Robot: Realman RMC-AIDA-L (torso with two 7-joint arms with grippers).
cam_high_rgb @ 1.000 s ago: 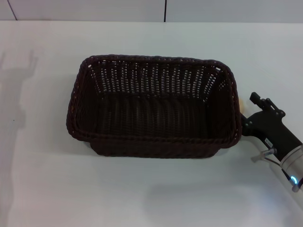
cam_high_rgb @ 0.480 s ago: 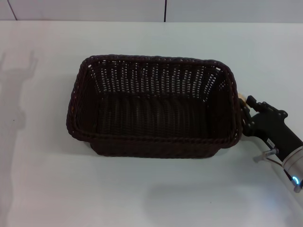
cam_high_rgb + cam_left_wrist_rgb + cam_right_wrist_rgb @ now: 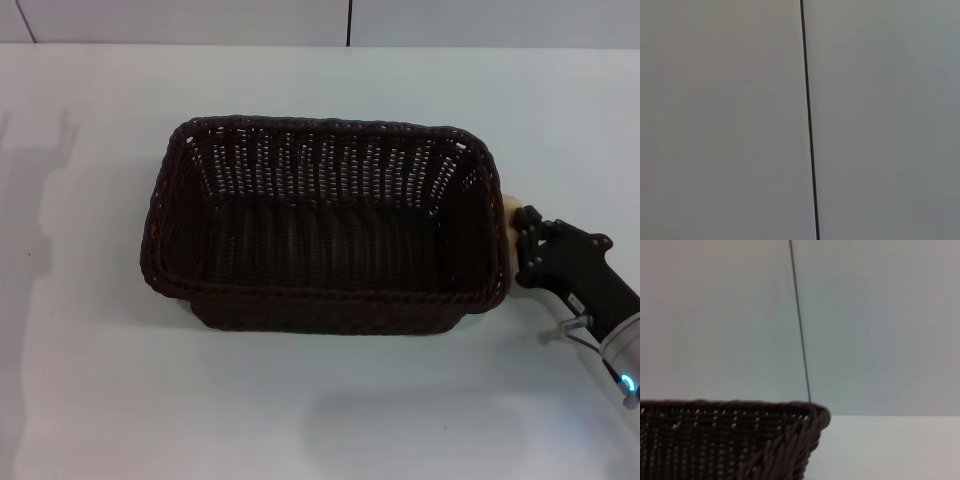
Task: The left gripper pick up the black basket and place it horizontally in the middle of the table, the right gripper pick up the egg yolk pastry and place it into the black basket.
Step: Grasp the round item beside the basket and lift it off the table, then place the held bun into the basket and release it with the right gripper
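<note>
One job looks done: the black basket (image 3: 325, 230) sits flat and lengthwise mid-bench (image 3: 90, 380), empty inside. Only a pale sliver of the egg yolk pastry (image 3: 509, 208) peeks out just beside the basket's right end wall, down on the bench, not in the basket. Right tool (image 3: 524, 240) is pressed in close at that pastry, by the basket's rim; clenched on it or not, I cannot tell. So the lift and drop-in remain. Left tool is nowhere in the head view; its wrist camera shows only a blank wall. Right wrist view catches the basket's corner, no pastry.
</note>
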